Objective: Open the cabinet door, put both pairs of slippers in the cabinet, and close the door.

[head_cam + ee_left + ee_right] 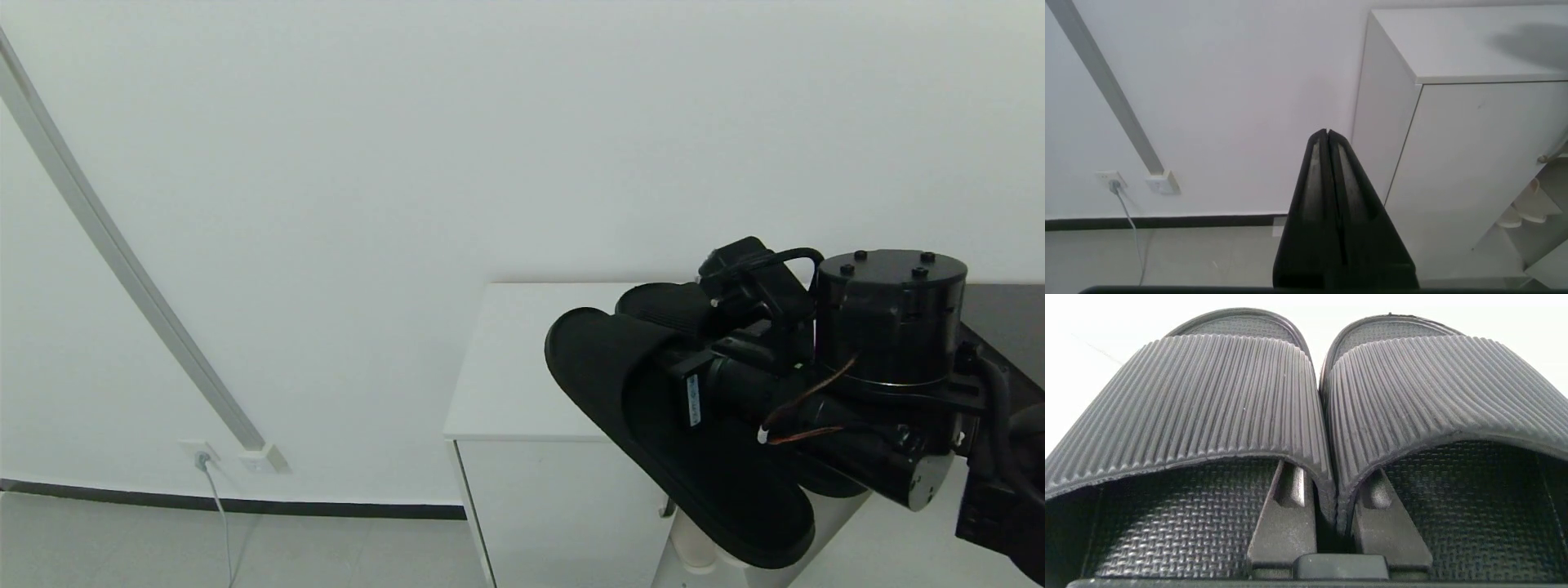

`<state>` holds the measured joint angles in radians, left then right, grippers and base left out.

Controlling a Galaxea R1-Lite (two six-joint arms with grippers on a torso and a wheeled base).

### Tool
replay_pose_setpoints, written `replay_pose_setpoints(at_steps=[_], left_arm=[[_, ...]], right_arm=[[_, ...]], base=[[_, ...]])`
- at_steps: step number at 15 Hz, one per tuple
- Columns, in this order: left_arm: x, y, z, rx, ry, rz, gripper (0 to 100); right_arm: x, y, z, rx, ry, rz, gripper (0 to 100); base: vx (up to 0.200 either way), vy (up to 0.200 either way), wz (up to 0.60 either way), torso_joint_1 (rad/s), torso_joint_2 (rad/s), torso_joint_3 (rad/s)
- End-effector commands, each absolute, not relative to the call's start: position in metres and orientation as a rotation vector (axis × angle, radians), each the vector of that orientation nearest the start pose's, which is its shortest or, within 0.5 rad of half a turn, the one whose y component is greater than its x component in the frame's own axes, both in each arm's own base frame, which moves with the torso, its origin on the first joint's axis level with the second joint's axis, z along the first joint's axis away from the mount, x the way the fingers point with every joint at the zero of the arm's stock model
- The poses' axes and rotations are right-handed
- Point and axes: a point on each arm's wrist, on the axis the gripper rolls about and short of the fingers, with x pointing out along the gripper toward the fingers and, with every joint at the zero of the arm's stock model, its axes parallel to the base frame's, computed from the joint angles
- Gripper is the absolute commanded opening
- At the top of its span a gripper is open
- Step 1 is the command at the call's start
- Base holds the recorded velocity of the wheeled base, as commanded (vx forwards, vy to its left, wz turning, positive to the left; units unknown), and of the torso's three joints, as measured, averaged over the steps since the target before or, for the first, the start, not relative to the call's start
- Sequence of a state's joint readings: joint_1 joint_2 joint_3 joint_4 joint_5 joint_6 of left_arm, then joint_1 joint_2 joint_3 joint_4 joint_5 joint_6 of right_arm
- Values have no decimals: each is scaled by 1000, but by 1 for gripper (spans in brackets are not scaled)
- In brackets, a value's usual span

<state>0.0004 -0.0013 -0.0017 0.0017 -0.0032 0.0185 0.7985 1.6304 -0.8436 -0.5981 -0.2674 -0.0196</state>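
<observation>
My right gripper (1331, 498) is clamped on the inner edges of one black slipper pair (678, 433), held at my 1 o'clock over the white cabinet (522, 367). My left gripper (1328, 143) is pressed together and empty. This pair isn't stowed yet. I can't tell whether the door is open, and I judge closing remains.

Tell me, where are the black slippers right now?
In the head view the black slippers are on the right, held up by the right gripper in front of the white cabinet.
</observation>
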Motion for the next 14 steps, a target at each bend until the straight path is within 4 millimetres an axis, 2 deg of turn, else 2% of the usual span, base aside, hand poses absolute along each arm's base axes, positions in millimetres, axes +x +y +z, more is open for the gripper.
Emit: replay_pose_setpoints(at_steps=[1, 3, 9, 12, 14], left_arm=[[-23, 0, 76, 18, 0, -3, 0], [-23, 0, 76, 18, 0, -2, 0], [-23, 0, 76, 17, 0, -3, 0], [-23, 0, 76, 17, 0, -2, 0], [-23, 0, 76, 17, 0, 2, 0]], right_arm=[[208, 203, 213, -110, 150, 536, 0], [210, 201, 213, -108, 152, 537, 0], [215, 200, 208, -112, 170, 541, 0], [221, 191, 203, -109, 193, 595, 0], [218, 186, 201, -105, 201, 642, 0]], base=[[0, 0, 0, 0, 0, 0], [0, 0, 0, 0, 0, 0], [-200, 0, 0, 4, 5, 2], [-200, 0, 0, -2, 1, 1], [0, 0, 0, 0, 0, 0]])
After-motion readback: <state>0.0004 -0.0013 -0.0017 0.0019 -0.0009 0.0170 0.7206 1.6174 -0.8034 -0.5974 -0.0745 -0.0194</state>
